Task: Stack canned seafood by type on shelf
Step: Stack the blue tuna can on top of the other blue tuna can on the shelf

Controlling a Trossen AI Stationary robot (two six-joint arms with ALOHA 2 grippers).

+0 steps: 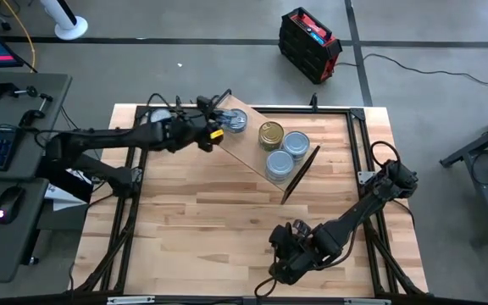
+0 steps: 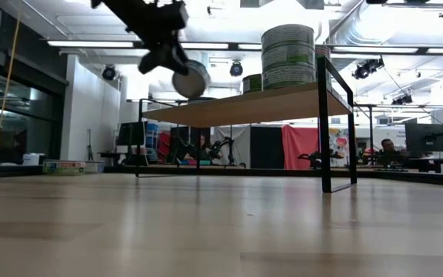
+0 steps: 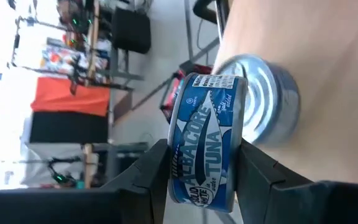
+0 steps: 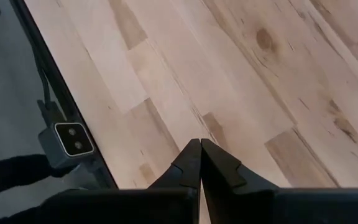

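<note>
Blue-labelled tuna can [image 3: 205,142] gripped on edge by left end effector [image 1: 216,129] over the shelf [image 1: 248,151] (11 o'clock corner); right end effector [image 4: 200,153] clenched, empty, at 5 o'clock.

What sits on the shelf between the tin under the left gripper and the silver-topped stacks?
In the high view, one gold-topped tin sits on the shelf between the silver tin under the left gripper and the silver-topped stacks.

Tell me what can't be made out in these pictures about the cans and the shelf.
- High view: how many cans sit in each pile on the shelf.
- Low view: the far cans, hidden behind the near stack.
- Left wrist view: whether the tuna can in the left gripper touches the can beyond.
</note>
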